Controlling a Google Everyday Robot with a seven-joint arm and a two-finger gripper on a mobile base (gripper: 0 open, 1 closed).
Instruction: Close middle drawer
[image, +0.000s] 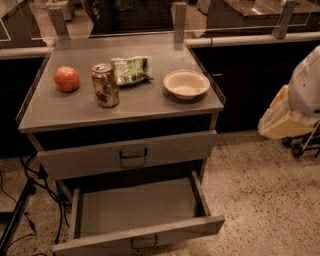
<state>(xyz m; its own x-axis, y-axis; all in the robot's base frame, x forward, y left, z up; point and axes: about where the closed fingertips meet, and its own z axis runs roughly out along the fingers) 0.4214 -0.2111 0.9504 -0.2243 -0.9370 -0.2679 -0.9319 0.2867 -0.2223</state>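
The middle drawer (142, 239) is pulled far out at the bottom of the grey cabinet, and its shallow tray (137, 206) is empty. Its low front panel carries a small dark loop handle (144, 243). Above it, the taller top drawer front (165, 151) with a larger handle (133, 156) stands slightly out from the cabinet. The lowest front is hidden beneath the open drawer. My gripper is in view.
On the cabinet top (75, 110) are a red apple (67, 78), a soda can (105, 85), a green snack bag (130, 69) and a white bowl (186, 83). Cables (27, 195) lie at the left. A white rounded shape (305, 87) and my yellowish gripper (280, 120) are at the right, over speckled floor (265, 200).
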